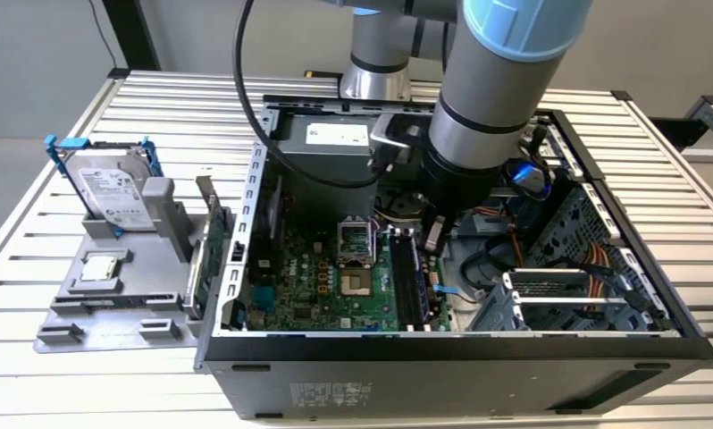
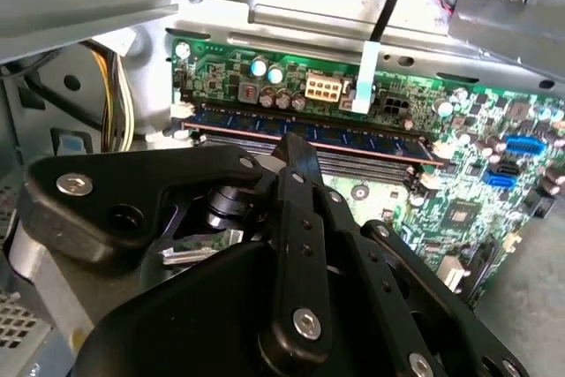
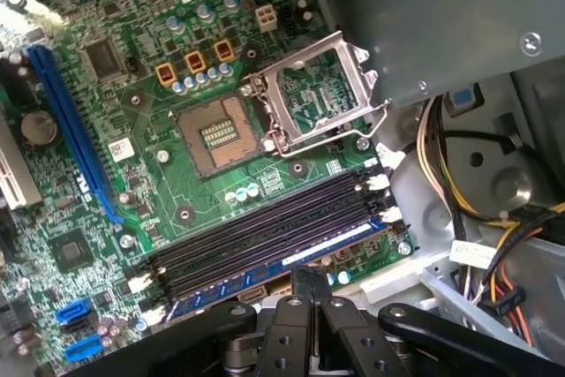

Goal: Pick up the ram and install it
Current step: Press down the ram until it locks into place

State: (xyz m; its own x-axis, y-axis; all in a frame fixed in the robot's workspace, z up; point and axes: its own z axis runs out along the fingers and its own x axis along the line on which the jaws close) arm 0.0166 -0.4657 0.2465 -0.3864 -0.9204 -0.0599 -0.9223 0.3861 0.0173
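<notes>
I'm looking down into the open computer case (image 1: 252, 234) on the slatted table (image 1: 46, 223), and the arm reaches in from above with little room to spare: the power supply (image 1: 332, 143) sits just behind it and the drive cage (image 1: 571, 295) lies toward the exterior view's right. The gripper (image 1: 433, 234) hangs directly over the memory slots (image 1: 410, 281) near the motherboard's (image 1: 321, 286) edge. In the second wrist view the fingers (image 2: 300, 158) are pressed together with no gap between them, tip down against the top edge of the ram (image 2: 309, 134); they hold nothing, only bear on it. The ram is a long, thin blue stick with a row of dark chips, standing upright in the outermost slot, level along its length as far as I can see. In the first wrist view it (image 3: 291, 258) lies alongside the three empty black slots (image 3: 265, 227), with white latches (image 3: 381, 181) at the end; whether they've closed on it I can't tell. The open CPU socket (image 3: 216, 134) sits well clear. The gripper body hides little of the stick. Outside the case, a hard drive (image 1: 109, 192) in its blue frame stands on a grey fixture (image 1: 113, 304).
</notes>
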